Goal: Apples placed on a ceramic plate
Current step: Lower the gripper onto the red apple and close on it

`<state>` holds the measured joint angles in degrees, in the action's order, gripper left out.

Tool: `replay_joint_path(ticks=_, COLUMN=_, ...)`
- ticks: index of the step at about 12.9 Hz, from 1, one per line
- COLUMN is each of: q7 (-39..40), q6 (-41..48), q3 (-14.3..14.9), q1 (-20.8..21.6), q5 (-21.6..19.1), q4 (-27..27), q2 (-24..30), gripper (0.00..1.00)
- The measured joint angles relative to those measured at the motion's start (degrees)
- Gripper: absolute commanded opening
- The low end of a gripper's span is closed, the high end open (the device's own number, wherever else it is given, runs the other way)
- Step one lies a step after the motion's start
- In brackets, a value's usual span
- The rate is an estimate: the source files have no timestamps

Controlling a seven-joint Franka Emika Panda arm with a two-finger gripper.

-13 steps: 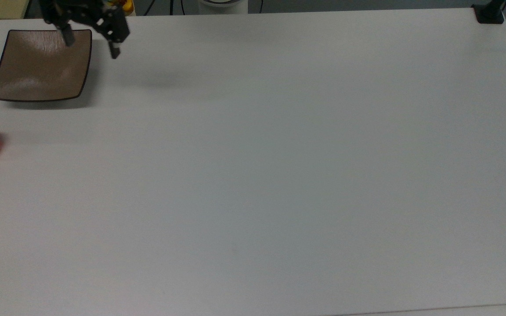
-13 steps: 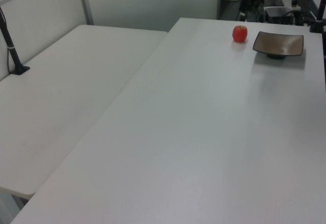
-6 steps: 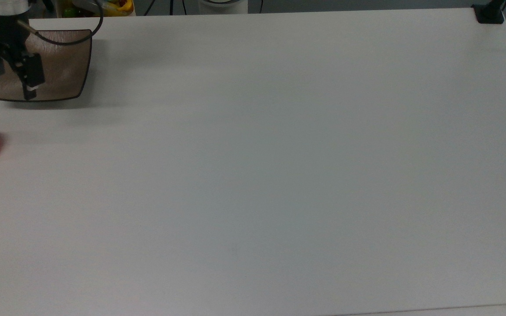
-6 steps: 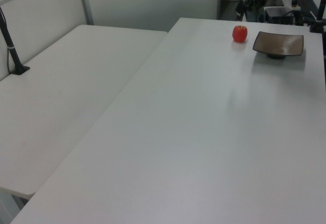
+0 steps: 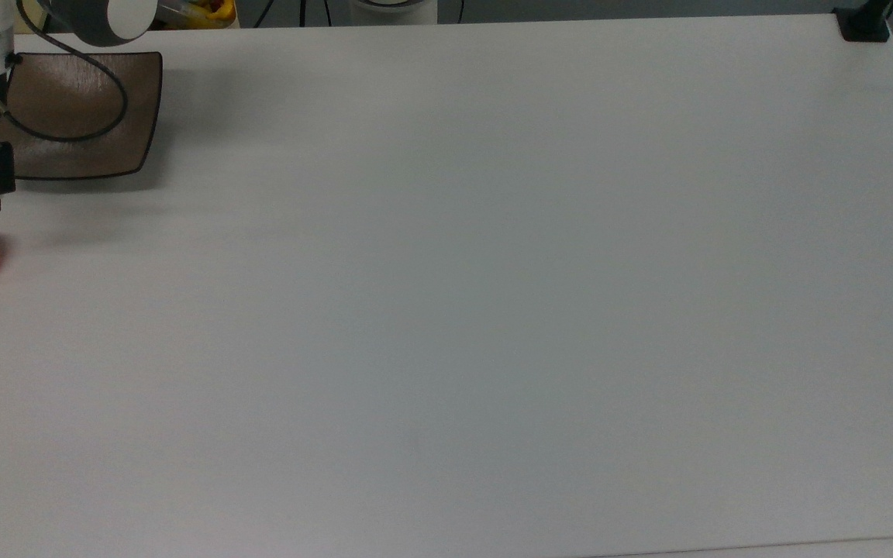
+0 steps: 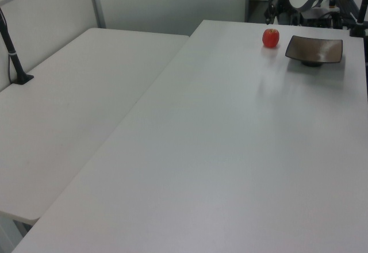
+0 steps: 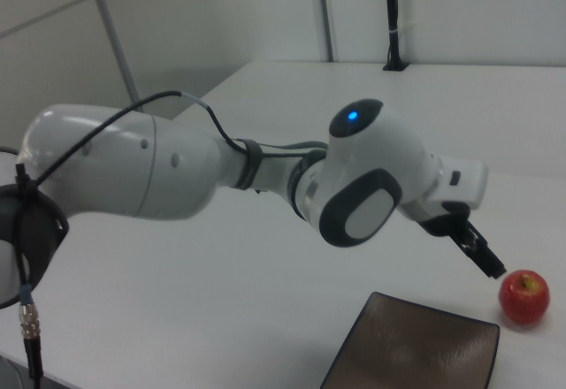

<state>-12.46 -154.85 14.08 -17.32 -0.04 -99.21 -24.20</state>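
In the right view the ceramic plate (image 7: 416,354) lies nearest, square and brown with a dark rim, flat on the white tabletop (image 5: 446,310) and bare on its brushed surface. The white arm (image 7: 133,163) reaches across above the plate from the right view's left, a blue light glowing on its last joint.

Just past the plate's far right corner in the right view hangs the claw (image 7: 482,258), dark, angled downward and clear of both the plate and the tabletop. It is open. It has no hold of the apple.

A little farther out from that same corner stands the apple (image 7: 523,296), small, round and red. It sits upright on the tabletop, off the plate and close beside it without touching, and apart from the claw. In the top view the apple is below the plate's lower left corner at the frame's left edge, with the claw between the two.

A black cable (image 5: 105,85) loops in the air over the plate in the top view.

Well beyond the plate, a black post (image 7: 391,18) stands at the tabletop's far edge.
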Motion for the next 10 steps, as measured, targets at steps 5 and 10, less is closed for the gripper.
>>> replay_joint_path(ticks=5, q7=-0.2, q6=-2.02, q3=0.0, q1=-2.72, q5=0.0, q4=3.68, q2=-5.27, gripper=1.0)
replay_joint_path(ticks=10, q7=-0.34, q6=-2.06, q3=-0.01, q1=-3.37, q5=0.0, q4=8.72, q2=-10.96, gripper=1.0)
